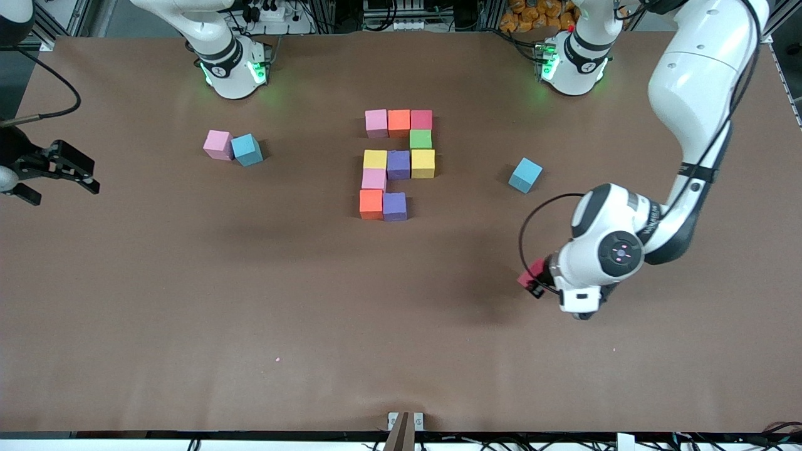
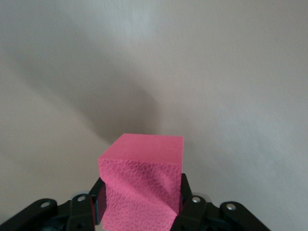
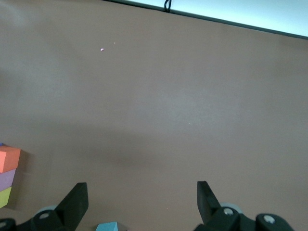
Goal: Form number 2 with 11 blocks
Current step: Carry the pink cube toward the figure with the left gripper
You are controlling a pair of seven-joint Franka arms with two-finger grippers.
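Observation:
Several blocks lie touching at mid-table in a partial number 2 (image 1: 398,164): pink (image 1: 376,121), orange (image 1: 399,121) and crimson (image 1: 421,119) on top, green (image 1: 421,138), then yellow, purple, yellow, a pink (image 1: 374,179), and orange (image 1: 371,203) with purple (image 1: 395,206) nearest the camera. My left gripper (image 1: 533,280) (image 2: 142,196) is shut on a crimson block (image 1: 528,274) (image 2: 144,159), held over bare table toward the left arm's end. My right gripper (image 1: 66,193) (image 3: 140,199) waits open and empty at the right arm's end.
A loose pink cube (image 1: 218,144) touches a light-blue cube (image 1: 247,150) (image 3: 107,226) toward the right arm's end. Another light-blue cube (image 1: 525,175) sits between the digit and my left gripper. The brown table (image 1: 250,326) stretches wide toward the camera.

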